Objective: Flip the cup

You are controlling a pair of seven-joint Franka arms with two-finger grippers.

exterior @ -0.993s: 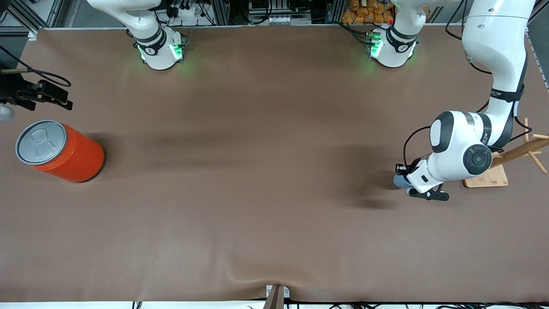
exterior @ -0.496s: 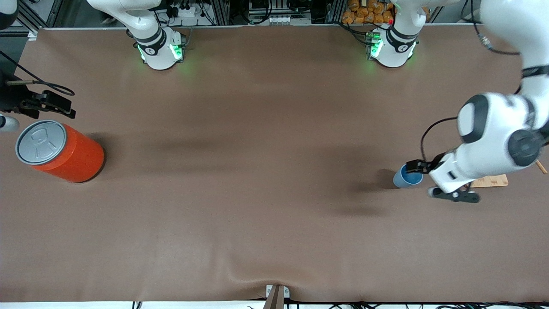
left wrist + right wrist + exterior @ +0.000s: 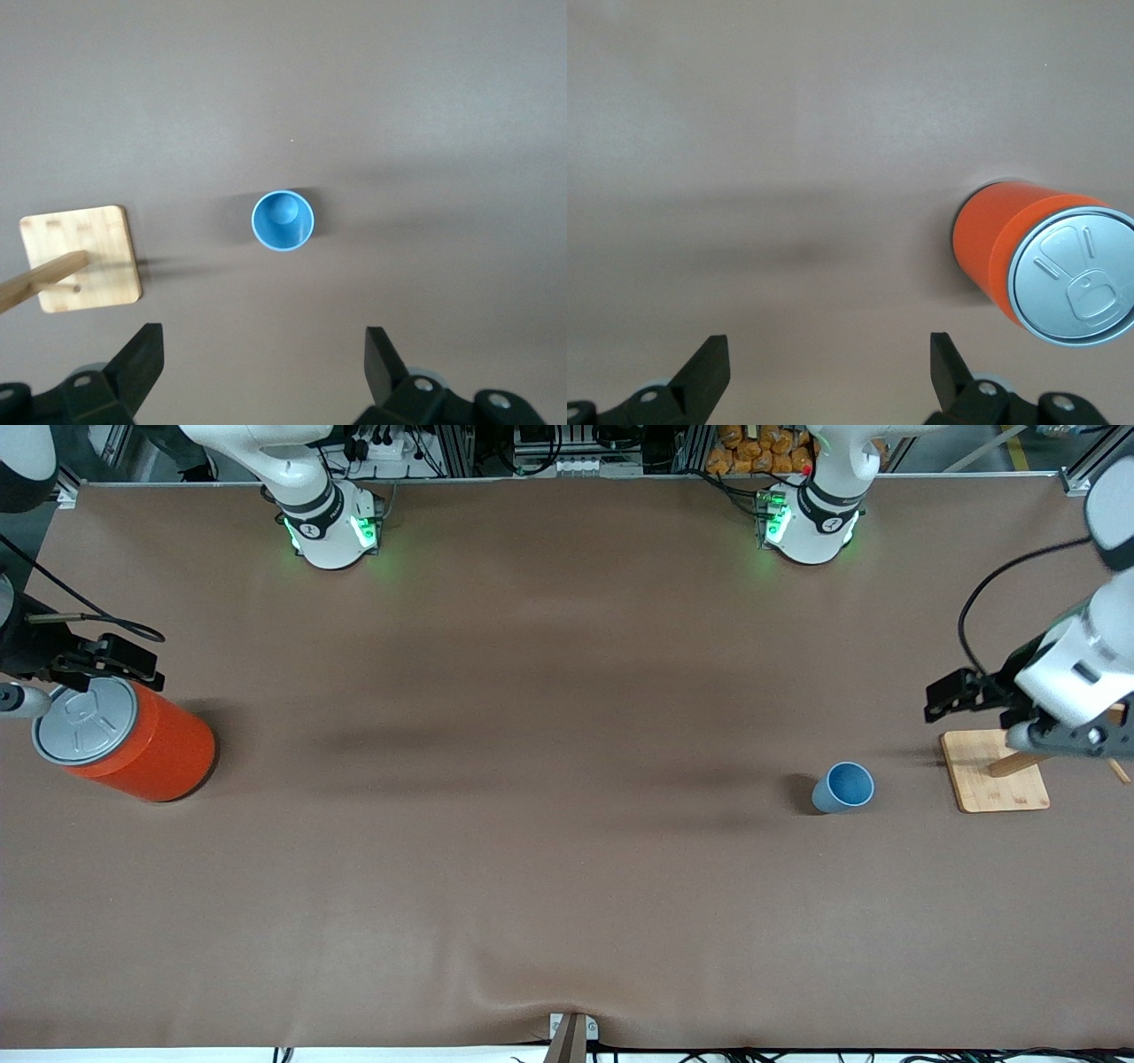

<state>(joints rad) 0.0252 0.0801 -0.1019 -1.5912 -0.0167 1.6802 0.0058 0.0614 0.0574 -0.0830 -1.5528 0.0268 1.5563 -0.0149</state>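
Note:
The small light-blue cup [image 3: 843, 786] stands upright on the brown table with its darker blue inside facing up, toward the left arm's end. It also shows in the left wrist view [image 3: 283, 220], free of any gripper. My left gripper [image 3: 973, 720] is open and empty, up in the air over the wooden stand's base, apart from the cup; in its own view [image 3: 264, 354] the jaws are spread wide with only bare table between them. My right gripper [image 3: 75, 682] is open and empty over the orange can's edge; its own view [image 3: 830, 354] shows bare table between the jaws.
A large orange can [image 3: 124, 737] with a grey lid stands at the right arm's end and shows in the right wrist view [image 3: 1045, 270]. A wooden peg stand on a square base [image 3: 992, 784] stands beside the cup at the left arm's end and shows in the left wrist view [image 3: 84, 257].
My left gripper has let go of the cup, risen and drawn away toward the left arm's end. The cup now stands alone, mouth up. My right gripper has drifted a little over the can.

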